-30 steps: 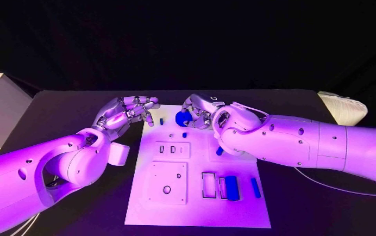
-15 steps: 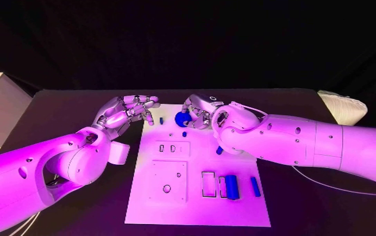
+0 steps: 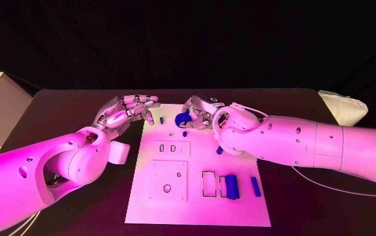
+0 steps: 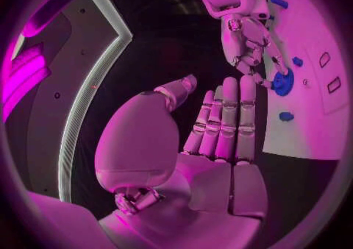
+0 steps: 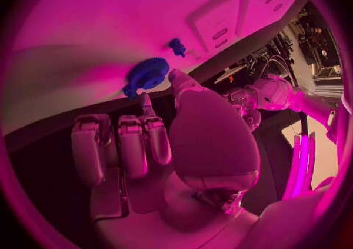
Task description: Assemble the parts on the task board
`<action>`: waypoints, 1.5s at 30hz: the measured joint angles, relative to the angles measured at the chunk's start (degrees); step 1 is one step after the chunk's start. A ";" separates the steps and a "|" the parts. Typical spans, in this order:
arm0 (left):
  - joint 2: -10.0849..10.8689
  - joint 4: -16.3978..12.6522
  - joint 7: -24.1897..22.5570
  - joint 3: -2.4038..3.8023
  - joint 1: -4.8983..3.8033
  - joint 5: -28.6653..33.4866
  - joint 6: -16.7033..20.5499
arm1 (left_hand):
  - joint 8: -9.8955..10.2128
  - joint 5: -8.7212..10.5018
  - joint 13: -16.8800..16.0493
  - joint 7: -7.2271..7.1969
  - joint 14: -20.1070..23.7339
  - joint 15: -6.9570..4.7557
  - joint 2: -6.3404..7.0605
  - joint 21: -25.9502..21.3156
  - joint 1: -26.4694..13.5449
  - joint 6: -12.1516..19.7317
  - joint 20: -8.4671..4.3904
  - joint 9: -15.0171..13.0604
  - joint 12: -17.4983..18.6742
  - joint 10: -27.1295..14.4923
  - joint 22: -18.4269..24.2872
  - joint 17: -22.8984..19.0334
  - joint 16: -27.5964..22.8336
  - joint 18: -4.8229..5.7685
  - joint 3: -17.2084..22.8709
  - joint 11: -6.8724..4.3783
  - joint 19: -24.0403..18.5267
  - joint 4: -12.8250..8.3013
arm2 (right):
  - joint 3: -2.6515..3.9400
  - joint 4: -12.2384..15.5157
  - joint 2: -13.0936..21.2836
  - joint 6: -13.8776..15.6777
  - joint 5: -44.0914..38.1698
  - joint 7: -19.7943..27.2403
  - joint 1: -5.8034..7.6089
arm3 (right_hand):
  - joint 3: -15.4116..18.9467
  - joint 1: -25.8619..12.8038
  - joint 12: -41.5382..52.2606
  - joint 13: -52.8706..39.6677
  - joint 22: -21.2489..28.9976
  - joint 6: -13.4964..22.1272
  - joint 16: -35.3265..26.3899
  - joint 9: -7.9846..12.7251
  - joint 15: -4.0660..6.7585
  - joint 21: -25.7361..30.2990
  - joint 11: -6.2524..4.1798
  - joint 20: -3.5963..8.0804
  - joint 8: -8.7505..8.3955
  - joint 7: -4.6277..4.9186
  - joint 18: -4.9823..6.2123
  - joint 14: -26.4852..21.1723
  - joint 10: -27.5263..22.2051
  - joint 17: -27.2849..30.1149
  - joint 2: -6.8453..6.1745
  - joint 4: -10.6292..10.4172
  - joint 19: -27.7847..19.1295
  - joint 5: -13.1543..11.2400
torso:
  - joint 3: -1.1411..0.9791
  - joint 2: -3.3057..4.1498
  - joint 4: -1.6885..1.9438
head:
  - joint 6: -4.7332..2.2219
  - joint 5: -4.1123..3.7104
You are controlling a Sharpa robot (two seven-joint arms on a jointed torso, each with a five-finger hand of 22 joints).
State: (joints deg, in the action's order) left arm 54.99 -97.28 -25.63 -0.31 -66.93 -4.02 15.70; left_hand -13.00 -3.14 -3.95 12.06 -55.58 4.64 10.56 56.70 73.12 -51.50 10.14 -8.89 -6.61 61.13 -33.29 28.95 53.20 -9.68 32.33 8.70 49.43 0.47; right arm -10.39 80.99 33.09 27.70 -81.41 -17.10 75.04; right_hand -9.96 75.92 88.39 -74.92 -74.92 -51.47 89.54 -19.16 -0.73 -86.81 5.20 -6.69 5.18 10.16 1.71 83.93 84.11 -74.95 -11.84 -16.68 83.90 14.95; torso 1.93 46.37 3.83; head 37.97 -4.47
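The white task board (image 3: 196, 203) lies in the middle of the black table. A round blue gear (image 3: 183, 118) sits at its far end. My right hand (image 3: 205, 110) is over the gear and pinches its rim between the thumb and a fingertip; the right wrist view shows the gear (image 5: 149, 73) against the thumb. In the left wrist view the right hand (image 4: 250, 40) reaches down onto the gear (image 4: 282, 82). My left hand (image 3: 125, 111) hovers at the board's far left corner and holds nothing, with its fingers (image 4: 224, 119) stretched side by side.
A small blue peg (image 3: 161, 120) stands left of the gear and a blue stub (image 3: 185, 134) lies nearer. A blue block (image 3: 231, 187) and a blue bar (image 3: 255, 186) lie at the near right. A white object (image 3: 342, 107) sits at the table's right edge.
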 measured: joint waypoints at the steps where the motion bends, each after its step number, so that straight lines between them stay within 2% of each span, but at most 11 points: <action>1: 0.01 0.00 0.00 0.00 0.00 0.00 0.00 | 0.00 0.00 0.00 0.00 0.00 0.00 0.00 0.00 0.00 0.00 0.00 0.00 0.00 0.00 -0.01 0.00 0.00 0.00 0.00 0.00 0.00 0.00 | -0.01 0.09 0.12 0.00 0.12 0.07 0.00 | 0.00 -0.17 0.00 0.00 0.00 0.00 0.00 0.00 0.00 0.00 0.00 0.00 0.00 0.00 0.00 0.00 0.00 0.00 0.17 0.00 0.00 0.00 | -0.01 0.00 0.00 | 0.00 0.02; 7: 0.07 0.00 0.02 0.00 0.00 0.00 0.00 | 0.00 0.00 0.00 0.00 0.00 0.00 0.00 0.00 0.00 0.00 0.00 0.00 0.00 0.00 -0.01 0.00 0.00 0.00 0.00 0.00 0.00 0.00 | -0.03 1.27 1.55 0.32 0.70 0.47 -0.12 | 0.00 -0.38 0.00 0.00 0.00 -0.91 0.00 0.00 0.00 0.00 0.00 0.00 0.00 -0.28 0.00 0.00 0.00 0.00 0.38 0.00 0.00 0.94 | -0.04 0.00 -0.02 | 0.01 0.07; 10: 0.13 0.01 0.03 0.00 0.00 0.00 0.00 | 0.00 0.00 0.00 0.00 0.00 0.00 0.00 0.00 0.00 0.00 0.00 0.00 0.00 0.00 -0.01 0.00 0.00 0.00 0.00 0.00 0.00 0.00 | -0.03 2.91 3.45 1.53 1.00 0.95 -0.17 | 0.00 -0.35 0.00 0.00 0.00 -1.35 0.00 0.11 0.00 0.00 0.00 0.00 0.00 -0.34 0.00 0.00 0.00 0.00 0.41 0.00 0.00 2.06 | -0.04 -0.01 -0.03 | -0.07 0.04; 11: 0.16 0.02 0.03 0.00 0.00 0.00 0.00 | 0.00 0.00 0.00 0.00 0.00 0.00 0.00 0.00 0.00 0.00 0.00 0.00 0.00 0.00 0.00 0.00 0.00 0.00 0.00 0.00 0.00 0.00 | -0.03 3.55 4.22 2.16 1.16 1.21 -0.17 | -0.11 0.05 0.00 0.00 0.01 -1.35 0.00 0.18 0.00 0.00 0.00 0.00 0.00 -0.34 0.00 0.00 0.00 0.00 0.81 0.11 0.00 2.36 | -0.05 -0.01 -0.06 | -0.09 0.02; 13: 0.23 0.09 0.04 0.00 0.00 0.00 0.00 | 0.00 0.00 0.00 0.00 0.00 0.00 0.00 0.00 0.00 0.00 0.00 0.00 0.00 0.00 0.00 0.00 0.00 0.00 0.00 0.00 0.00 0.00 | 0.12 5.03 6.11 3.92 1.73 2.03 -0.18 | -0.59 0.83 0.00 0.01 0.01 -1.60 0.00 0.24 0.00 0.00 0.00 0.00 0.00 -0.59 0.00 0.00 0.00 0.00 1.14 0.59 0.00 2.69 | -0.08 -0.05 -0.12 | -0.19 -0.03; 19: 0.29 0.54 0.04 0.00 0.01 0.00 0.00 | 0.00 0.00 0.00 0.00 0.00 0.00 0.00 0.00 0.00 0.00 0.00 0.01 0.00 0.00 0.00 0.00 0.00 0.00 0.00 0.00 0.00 0.00 | 0.67 10.01 12.85 8.93 6.17 6.43 0.66 | -1.68 2.69 0.00 0.01 0.01 -1.61 0.00 0.45 0.00 0.63 0.00 0.00 0.00 -0.59 0.00 0.00 0.00 0.01 0.68 1.19 0.00 2.80 | -0.30 -0.29 -0.54 | -0.51 -0.14; 22: 0.24 0.79 0.04 -0.01 0.01 0.00 0.00 | 0.00 0.00 0.00 0.00 0.00 0.00 0.00 0.00 0.00 0.00 0.00 0.01 0.00 0.00 0.00 0.00 0.00 0.00 0.00 0.00 0.00 0.00 | 0.80 11.22 16.27 9.63 9.43 8.81 1.25 | -2.17 3.71 0.00 0.01 0.01 -1.61 0.00 0.58 0.00 0.65 0.00 0.00 0.00 -0.60 0.00 0.00 0.00 0.01 0.53 1.68 0.00 2.80 | -0.44 -0.42 -0.82 | -0.68 -0.20; 27: 0.06 0.99 0.04 -0.01 0.01 0.01 -0.02 | 0.01 0.00 0.00 0.00 0.00 0.00 0.00 0.00 0.00 0.00 0.00 0.01 0.00 0.00 0.00 0.00 0.00 0.00 0.00 0.00 0.00 0.00 | 0.82 10.89 20.46 8.85 13.60 12.21 1.58 | -3.29 5.33 -0.24 0.01 0.01 -1.82 0.00 0.79 0.01 0.65 0.00 0.00 0.00 -0.39 0.00 0.00 0.00 0.01 0.01 2.47 0.00 2.80 | -0.72 -0.64 -1.24 | -0.82 -0.32; 31: -0.17 1.16 0.04 -0.01 0.01 0.02 -0.08 | 0.01 0.00 0.00 0.00 0.00 0.00 0.00 0.00 0.00 0.00 0.00 0.01 0.00 0.00 0.01 0.00 0.00 0.00 0.00 0.00 0.00 0.00 | 0.70 9.36 23.16 6.61 15.34 14.86 1.66 | -3.74 6.13 -0.24 0.01 0.01 -1.82 0.00 0.92 0.01 0.65 0.00 0.00 0.00 -0.39 0.00 0.00 0.00 0.02 -0.53 2.93 0.00 2.39 | -0.94 -0.73 -1.58 | -0.94 -0.42; 37: -0.45 1.48 0.04 -0.01 0.03 0.03 -0.20 | 0.01 0.00 -0.03 0.00 0.20 0.20 0.00 0.00 0.00 0.00 0.00 -0.04 0.00 0.00 -0.10 -0.05 0.24 0.00 0.17 0.00 0.01 -0.17 | 0.47 7.51 25.37 3.07 16.13 17.75 0.83 | -3.98 6.77 -0.38 0.01 0.01 -1.82 0.00 1.08 0.01 0.65 0.00 0.00 0.00 -0.39 0.00 0.00 0.00 0.02 -1.17 3.17 0.00 2.34 | -1.27 -0.78 -1.86 | -0.94 -0.60; 45: -0.59 1.65 0.04 -0.03 0.05 0.03 -0.40 | 0.03 0.00 -0.05 0.00 0.20 0.20 0.00 0.00 0.00 0.00 0.00 -0.06 0.00 0.00 -0.11 -0.05 0.24 0.00 0.17 0.00 0.01 -0.17 | 0.28 4.56 25.52 0.38 15.83 19.72 -1.07 | -4.03 7.29 -0.71 0.01 0.02 -1.22 0.00 1.43 0.01 0.65 0.00 0.01 -0.58 -0.04 0.00 0.01 0.00 0.02 -1.69 3.44 0.00 1.51 | -1.31 -0.76 -1.87 | -0.82 -0.78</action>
State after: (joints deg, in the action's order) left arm 54.40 -95.63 -25.59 -0.34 -66.88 -3.99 15.30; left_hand -12.97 -3.14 -4.00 12.05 -55.38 4.84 10.56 56.69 73.12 -51.50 10.15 -8.95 -6.61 61.13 -33.40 28.90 53.44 -9.68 32.50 8.70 49.43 0.30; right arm -10.11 85.55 58.61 28.08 -65.58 2.62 73.96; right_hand -13.98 83.20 87.68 -74.91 -74.90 -52.69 89.54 -17.73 -0.72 -86.15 5.19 -6.68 4.60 10.12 1.71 83.93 84.11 -74.92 -13.52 -13.23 83.90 16.46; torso 0.62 45.61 1.96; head 37.16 -5.25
